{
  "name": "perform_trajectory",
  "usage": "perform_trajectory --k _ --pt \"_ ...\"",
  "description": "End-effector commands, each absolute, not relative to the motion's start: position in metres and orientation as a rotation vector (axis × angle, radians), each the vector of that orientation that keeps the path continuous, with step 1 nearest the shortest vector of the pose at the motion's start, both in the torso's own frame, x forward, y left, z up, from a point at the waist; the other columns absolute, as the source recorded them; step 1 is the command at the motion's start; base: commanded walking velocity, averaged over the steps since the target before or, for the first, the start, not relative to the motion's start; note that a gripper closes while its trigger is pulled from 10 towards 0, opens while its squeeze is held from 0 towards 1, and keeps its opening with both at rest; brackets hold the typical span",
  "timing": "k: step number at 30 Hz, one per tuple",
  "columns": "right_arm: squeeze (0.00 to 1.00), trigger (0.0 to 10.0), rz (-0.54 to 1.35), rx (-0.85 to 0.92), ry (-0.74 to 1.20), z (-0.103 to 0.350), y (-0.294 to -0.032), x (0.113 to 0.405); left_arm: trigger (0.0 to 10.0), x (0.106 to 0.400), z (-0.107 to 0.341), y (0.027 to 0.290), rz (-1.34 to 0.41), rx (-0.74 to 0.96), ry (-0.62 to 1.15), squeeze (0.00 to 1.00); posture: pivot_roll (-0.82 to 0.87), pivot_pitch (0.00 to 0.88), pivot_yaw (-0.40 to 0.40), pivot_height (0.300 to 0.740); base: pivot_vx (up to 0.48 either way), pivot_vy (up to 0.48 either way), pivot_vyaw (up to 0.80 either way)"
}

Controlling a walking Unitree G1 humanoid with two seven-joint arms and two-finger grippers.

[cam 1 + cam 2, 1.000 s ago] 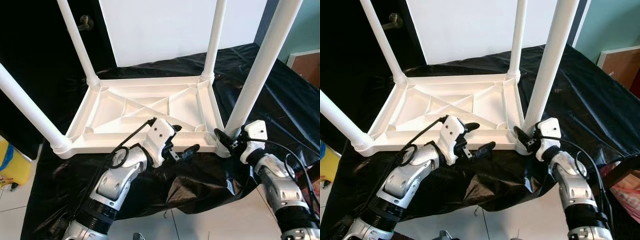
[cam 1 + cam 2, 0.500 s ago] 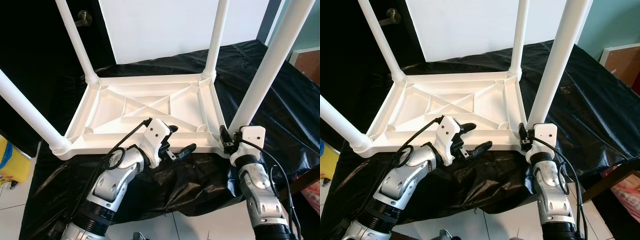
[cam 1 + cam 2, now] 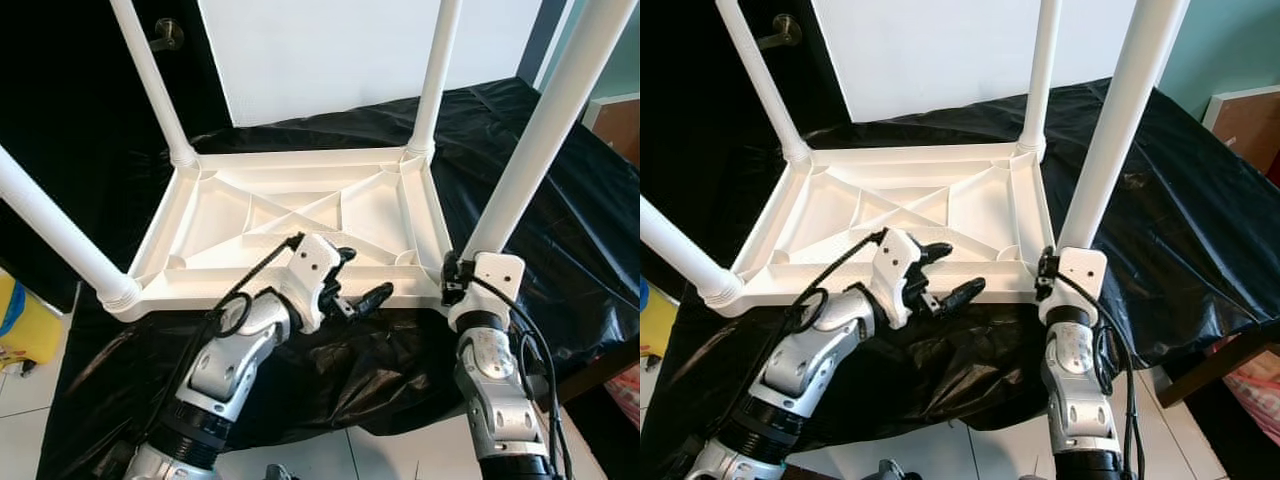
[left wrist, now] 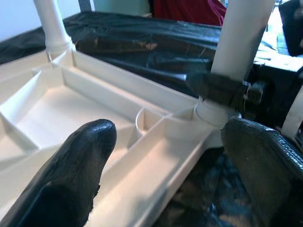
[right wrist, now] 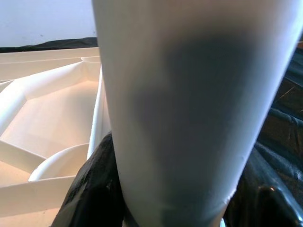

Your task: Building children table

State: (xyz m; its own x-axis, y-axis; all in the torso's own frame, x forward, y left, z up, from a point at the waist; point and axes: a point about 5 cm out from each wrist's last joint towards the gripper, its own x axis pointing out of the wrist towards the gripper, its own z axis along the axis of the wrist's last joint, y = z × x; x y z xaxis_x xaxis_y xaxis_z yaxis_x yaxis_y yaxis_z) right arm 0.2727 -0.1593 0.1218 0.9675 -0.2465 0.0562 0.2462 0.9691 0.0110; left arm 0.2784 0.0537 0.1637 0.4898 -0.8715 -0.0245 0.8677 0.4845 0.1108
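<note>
A white plastic children's table [image 3: 300,215] lies upside down on a black sheet, with all of its legs pointing up. My right gripper [image 3: 452,278] is shut around the base of the near right leg [image 3: 545,130], just above its socket. In the right wrist view the black fingers [image 5: 92,189] hug both sides of that leg [image 5: 184,104]. My left gripper [image 3: 365,275] is open over the table's near rim [image 4: 156,165], one finger [image 4: 71,175] inside the frame and one outside. It holds nothing.
The black sheet [image 3: 560,240] covers the low surface and hangs over its front edge. A dark door with a handle [image 3: 168,35] stands at the back left. On the tiled floor at the left is a yellow object [image 3: 20,330]. Brown furniture [image 3: 620,125] is at the right.
My right forearm has swung in from the right and now stands straight below the near right leg, its grip still at the leg's base. The left gripper has barely moved.
</note>
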Motion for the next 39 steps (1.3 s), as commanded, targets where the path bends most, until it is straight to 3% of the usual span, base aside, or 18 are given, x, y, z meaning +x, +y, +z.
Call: perform_trajectory --k 1,7,8,25,26,27,28,34,39 --pt "0.0 10.0 -0.297 0.013 0.038 0.104 -0.166 0.267 10.0 0.279 0.162 0.055 -1.063 0.11 -0.023 0.0 -0.12 0.051 0.064 0.74 0.0 0.0 0.0" --pt "0.0 10.0 -0.295 -0.001 0.03 0.107 -0.163 0.269 10.0 0.28 0.163 0.054 -1.063 0.112 -0.028 0.0 -0.12 0.038 0.062 0.74 0.0 0.0 0.0" --pt "1.0 10.0 -0.295 -0.007 0.019 0.108 -0.163 0.269 10.0 0.28 0.163 0.053 -1.063 0.114 -0.029 0.0 -0.12 0.036 0.061 0.74 0.0 0.0 0.0" --pt "1.0 10.0 -0.121 -0.011 -0.093 0.12 -0.176 0.27 10.0 0.281 0.164 0.055 -1.077 0.139 -0.031 0.0 -0.12 0.018 0.073 0.74 0.0 0.0 0.0" --pt "0.09 10.0 -0.058 -0.002 -0.1 0.12 -0.178 0.27 10.0 0.281 0.163 0.055 -1.082 0.146 -0.029 0.0 -0.13 0.016 0.077 0.74 0.0 0.0 0.0" --pt "0.09 10.0 -0.058 -0.002 -0.1 0.12 -0.178 0.27 10.0 0.281 0.163 0.055 -1.082 0.146 -0.029 0.0 -0.13 0.016 0.077 0.74 0.0 0.0 0.0" --pt "0.0 10.0 -0.005 -0.005 -0.108 0.12 -0.179 0.27 10.0 0.281 0.163 0.054 -1.087 0.154 -0.028 0.0 -0.13 0.015 0.077 0.74 0.0 0.0 0.0" --pt "0.0 10.0 0.261 -0.052 -0.114 0.128 -0.193 0.277 10.0 0.284 0.164 0.05 -1.102 0.163 -0.035 0.0 -0.14 0.003 0.082 0.74 0.0 0.0 0.0" --pt "0.0 10.0 0.376 -0.1 -0.08 0.129 -0.201 0.283 10.0 0.285 0.165 0.049 -1.11 0.165 -0.04 0.0 -0.14 0.0 0.084 0.74 0.0 0.0 0.0"
